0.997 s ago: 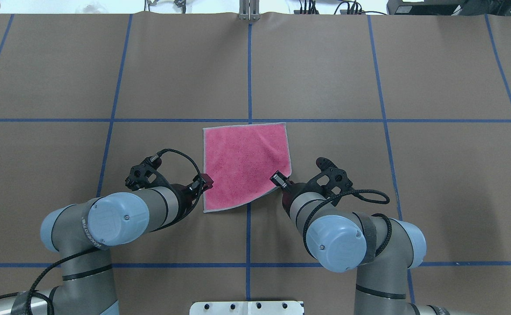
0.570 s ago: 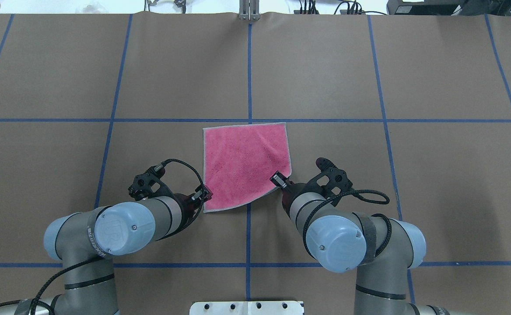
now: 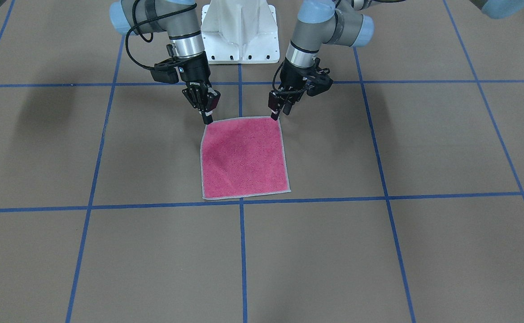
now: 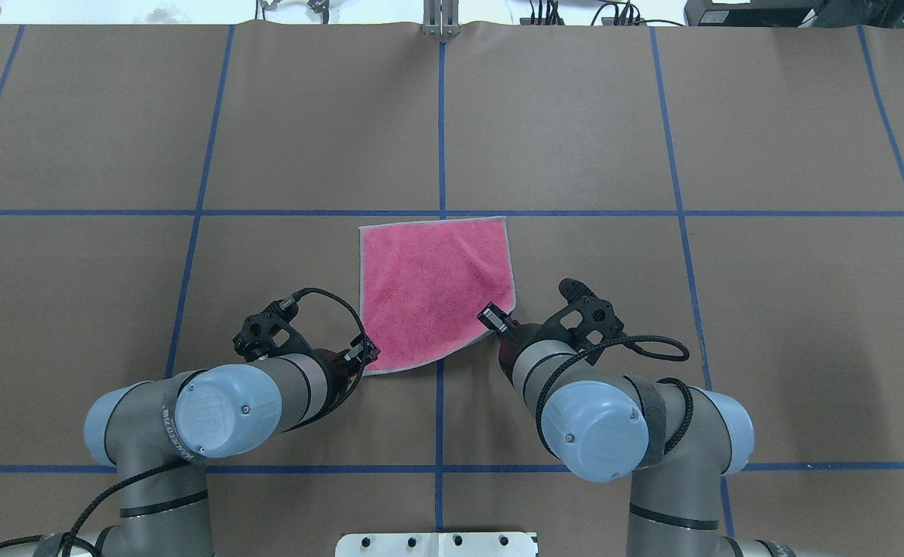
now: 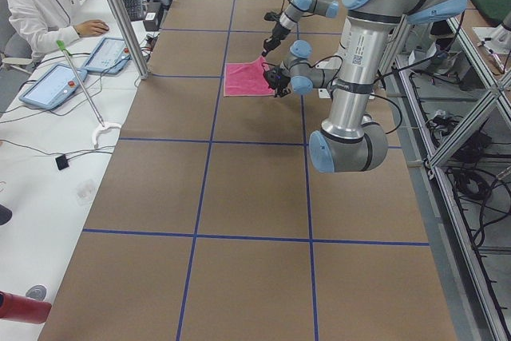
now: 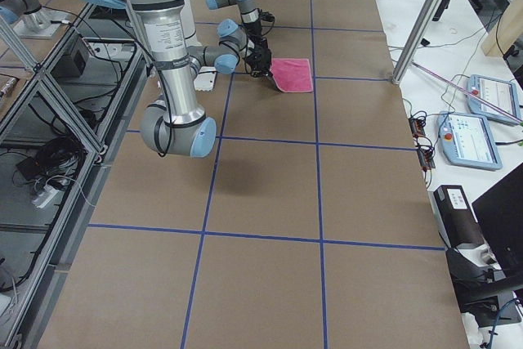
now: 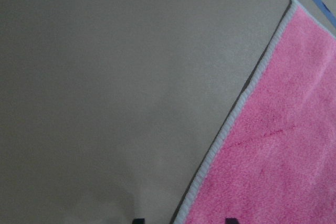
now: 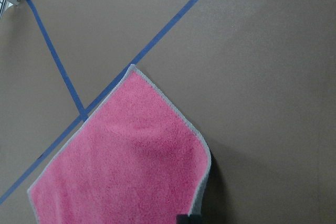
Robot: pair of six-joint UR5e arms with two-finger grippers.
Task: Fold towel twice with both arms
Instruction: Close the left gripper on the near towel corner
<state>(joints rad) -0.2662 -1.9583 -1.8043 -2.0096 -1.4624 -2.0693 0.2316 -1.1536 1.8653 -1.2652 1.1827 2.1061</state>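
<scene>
The towel [image 4: 436, 290] lies pink face up near the table's middle, also in the front view [image 3: 243, 157]. My right gripper [image 4: 491, 319] is shut on its near right corner and holds that corner a little off the table; the right wrist view shows the towel [image 8: 131, 166] running down into the jaws. My left gripper [image 4: 367, 357] is low at the near left corner. In the left wrist view its open fingertips [image 7: 137, 220] stand either side of the light grey hem of the towel [image 7: 283, 145].
The brown table cover carries a grid of blue tape lines [image 4: 440, 116]. The white pedestal base [image 4: 436, 544] is at the near edge. An operator [image 5: 48, 5] sits at a side desk beyond a metal post [image 5: 120, 17].
My left gripper has moved back along the towel's left edge toward the robot, to the near left corner. The right arm and the towel have stayed still.
</scene>
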